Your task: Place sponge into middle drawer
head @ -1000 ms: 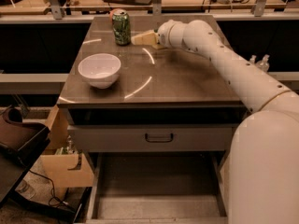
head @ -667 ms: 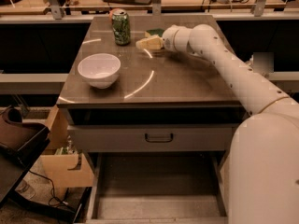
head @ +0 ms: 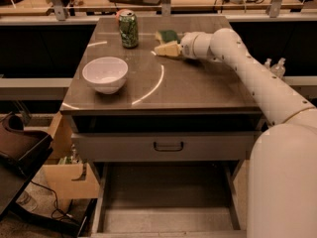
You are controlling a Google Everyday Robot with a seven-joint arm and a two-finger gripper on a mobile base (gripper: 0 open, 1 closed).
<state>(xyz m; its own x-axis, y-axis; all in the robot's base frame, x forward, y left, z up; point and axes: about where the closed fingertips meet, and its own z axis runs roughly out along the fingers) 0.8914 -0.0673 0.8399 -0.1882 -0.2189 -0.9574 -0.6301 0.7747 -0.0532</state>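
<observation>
Over by the can (head: 129, 29), at the far edge of the table (head: 198, 90), that's where the action is. The sponge (head: 167, 34) lies flat on the tabletop just right of the can, green side up, and it hasn't left the surface. The gripper (head: 166, 49) sits right of the can too, immediately in front of the sponge and low to the tabletop, with the long white arm (head: 247, 68) reaching across from the right. It is very close to the sponge, maybe brushing its near edge, but nothing is lifted and nothing looks held. Is the gripper spread or pressed together? I cannot tell from this angle.

So where does the task stand? Early, I'd say. The middle drawer (head: 168, 217) is pulled out, far below the can and toward the camera, its floor bare and waiting. That part is ready. What's left is nearly everything: get a real hold on the sponge, lift it, carry it forward past the table's front edge, bring it down past the closed drawer front (head: 168, 146), and let go over the tray. The white bowl (head: 105, 74), in front of the can and slightly left, sits off that path.
</observation>
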